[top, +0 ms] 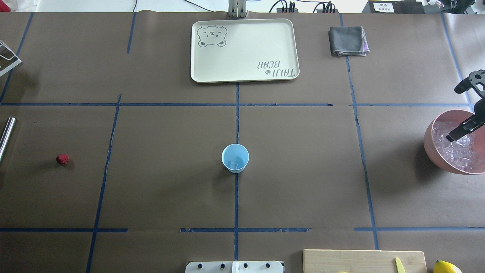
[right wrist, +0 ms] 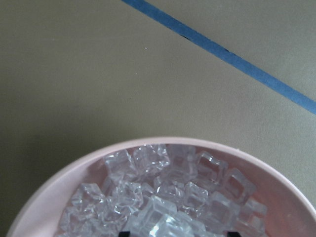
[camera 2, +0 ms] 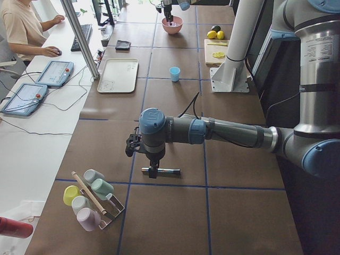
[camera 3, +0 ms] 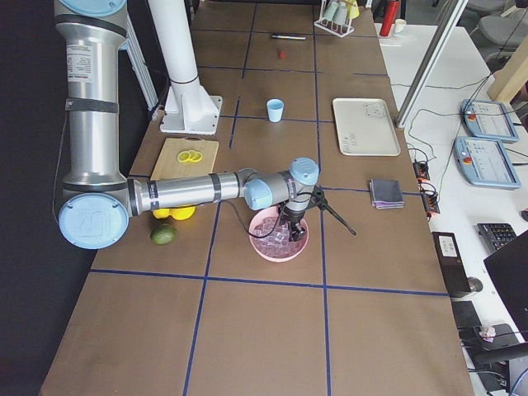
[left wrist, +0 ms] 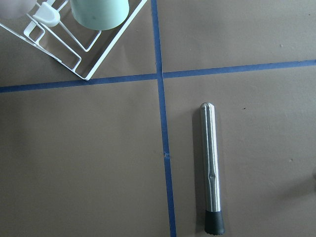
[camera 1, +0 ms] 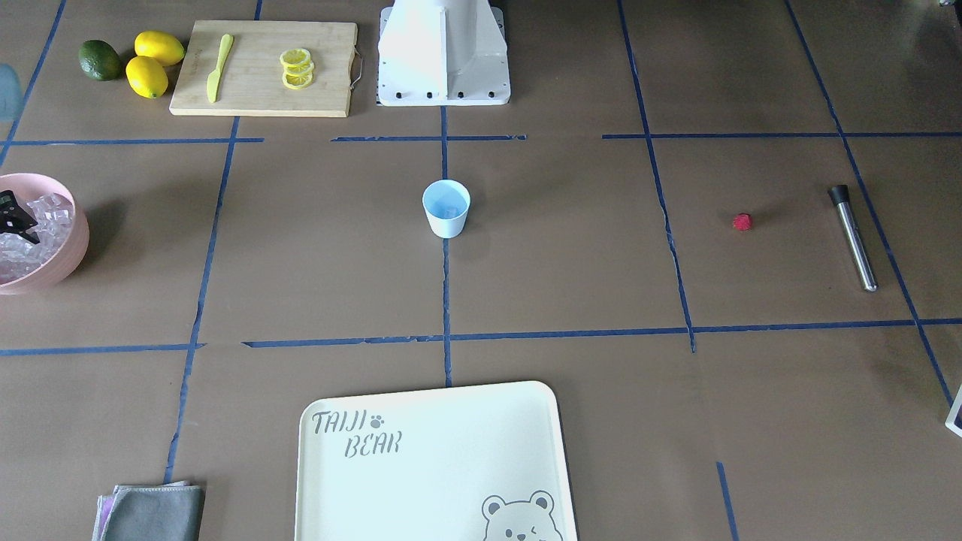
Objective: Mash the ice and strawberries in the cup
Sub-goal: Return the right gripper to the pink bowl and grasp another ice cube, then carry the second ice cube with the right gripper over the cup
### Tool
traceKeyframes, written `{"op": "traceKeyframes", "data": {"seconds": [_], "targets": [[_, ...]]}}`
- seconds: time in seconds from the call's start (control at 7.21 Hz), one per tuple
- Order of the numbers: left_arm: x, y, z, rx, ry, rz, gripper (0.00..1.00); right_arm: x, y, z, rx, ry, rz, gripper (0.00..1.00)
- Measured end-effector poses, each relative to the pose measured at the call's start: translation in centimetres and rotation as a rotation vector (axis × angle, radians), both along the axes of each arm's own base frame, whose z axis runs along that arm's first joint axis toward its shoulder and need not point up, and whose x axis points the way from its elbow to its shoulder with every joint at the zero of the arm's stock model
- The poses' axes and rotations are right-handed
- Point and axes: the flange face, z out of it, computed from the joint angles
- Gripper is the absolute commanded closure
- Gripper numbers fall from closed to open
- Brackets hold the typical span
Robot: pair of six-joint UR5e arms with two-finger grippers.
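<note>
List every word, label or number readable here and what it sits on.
"TAIJI BEAR": printed on the cream tray, beside a paw mark.
Left arm's sticker: too small to read.
Right arm's sticker: too small to read.

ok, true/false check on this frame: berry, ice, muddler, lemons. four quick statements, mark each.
1. The small red bumpy berry sits inside the pale-blue plastic cup. False: it lies on the brown table, well apart from the cup.
2. The right tool is down at the large pink bowl of clear ice cubes. True.
3. The steel rod with a black tip lies flat on the table. True.
4. The yellow lemon slices lie straight on the table. False: they are stacked on the wooden cutting board.
</note>
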Motion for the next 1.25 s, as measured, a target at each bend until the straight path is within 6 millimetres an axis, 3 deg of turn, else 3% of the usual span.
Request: {"op": "traceKeyframes", "data": {"seconds": [0.14, 0.28, 0.83, 1.11, 1.25], "targets": [[0.0, 0.0, 0.0, 0.0, 0.0, 0.0, 0.0, 0.0, 0.1, 0.0, -0.003, 0.0, 0.002, 0.76], [0.0, 0.0, 0.0, -0.001, 0.001, 0.0, 0.0, 0.0, 0.1, 0.0, -0.003, 0.0, 0.004, 0.98], [0.1, 0.1, -0.1, 0.0, 0.015, 0.0, 0.0, 0.6, -0.4, -1.3, 0.008, -0.016, 0.018, 1.0], [0.1, 0.5, -0.4, 0.002, 0.016, -0.001, 0.0, 1.2, -1.2, -5.6, 0.033, -0.053, 0.047, 1.0], [0.1, 0.9, -0.4, 0.002, 0.02, -0.001, 0.0, 1.0, -2.0, -9.4, 0.018, -0.076, 0.096, 1.0]]}}
